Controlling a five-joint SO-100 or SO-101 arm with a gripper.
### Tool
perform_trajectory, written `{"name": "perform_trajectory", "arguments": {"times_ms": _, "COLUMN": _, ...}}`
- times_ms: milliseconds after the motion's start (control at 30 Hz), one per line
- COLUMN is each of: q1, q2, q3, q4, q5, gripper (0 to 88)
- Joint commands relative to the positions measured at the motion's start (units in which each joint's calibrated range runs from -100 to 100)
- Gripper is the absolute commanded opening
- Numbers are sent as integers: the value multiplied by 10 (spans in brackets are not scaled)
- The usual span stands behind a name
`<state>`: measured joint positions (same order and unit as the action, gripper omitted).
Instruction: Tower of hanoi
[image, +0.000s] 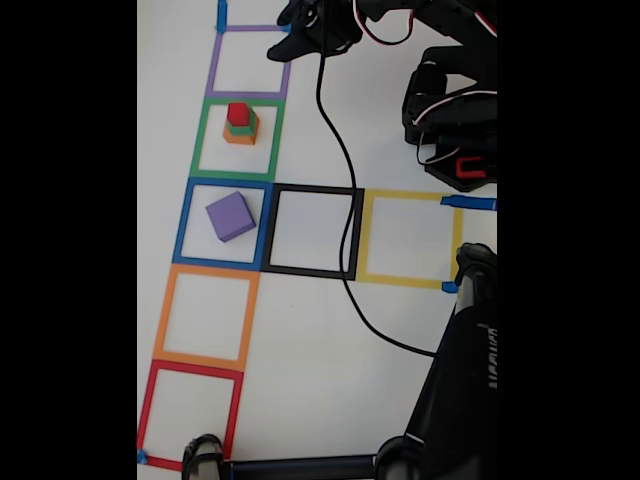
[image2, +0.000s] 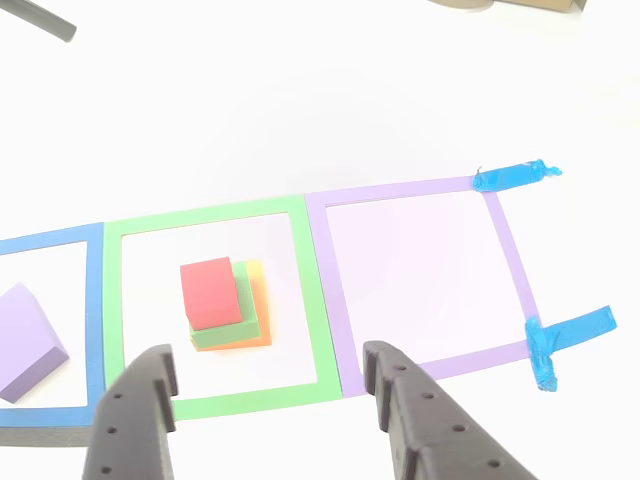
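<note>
Between my two fingers (image2: 140, 420) lies open air: my gripper (image2: 270, 400) is spread wide and holds nothing, poised at the near side of the green tape square (image2: 310, 290) in the other view. Just beyond my fingertips, inside that square, stands a three-cube stack: the red cube (image2: 208, 292) on top, the green cube (image2: 245, 318) under it, the orange cube (image2: 258, 300) at the bottom. They sit slightly off-centre on one another, so each lower cube shows as a step on one side.

In the fixed view my gripper (image: 300, 35) is up near the top edge of the table, over the purple tape square (image: 213, 70), and the stack sits in the next square down. The purple cube (image: 230, 216) lies alone in the blue tape square (image: 182, 220), one further down that column and turned a little askew to the tape.

I judge these cubes light and rigid, probably with smooth faces, so they should not crush but could slip or twist under an uneven pinch. I would take the red cube by two opposite flat sides, low enough to hold yet clear of the green one, closing squarely. It is small, so a nudge before contact could topple it or drag the cubes beneath.
</note>
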<state>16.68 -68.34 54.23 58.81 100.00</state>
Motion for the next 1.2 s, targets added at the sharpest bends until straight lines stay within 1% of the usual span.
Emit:
{"name": "perform_trajectory", "arguments": {"times_ms": 0, "q1": 5, "q2": -2, "q3": 102, "q4": -165, "q5": 0, "gripper": 283}}
{"name": "perform_trajectory", "arguments": {"times_ms": 167, "q1": -29, "q2": 41, "q3": 193, "q4": -336, "q5": 0, "gripper": 302}}
{"name": "perform_trajectory", "arguments": {"times_ms": 300, "q1": -41, "q2": 124, "q3": 281, "q4": -560, "q5": 0, "gripper": 314}}
{"name": "perform_trajectory", "arguments": {"times_ms": 400, "q1": -51, "q2": 186, "q3": 293, "q4": -637, "q5": 0, "gripper": 316}}
{"name": "perform_trajectory", "arguments": {"times_ms": 500, "q1": -65, "q2": 232, "q3": 307, "q4": -705, "q5": 0, "gripper": 317}}
{"name": "perform_trajectory", "arguments": {"times_ms": 633, "q1": -78, "q2": 287, "q3": 311, "q4": -766, "q5": 0, "gripper": 317}}
{"name": "perform_trajectory", "arguments": {"times_ms": 933, "q1": -69, "q2": 469, "q3": 301, "q4": -937, "q5": 0, "gripper": 315}}
{"name": "perform_trajectory", "arguments": {"times_ms": 1167, "q1": -63, "q2": 522, "q3": 307, "q4": -978, "q5": 0, "gripper": 309}}
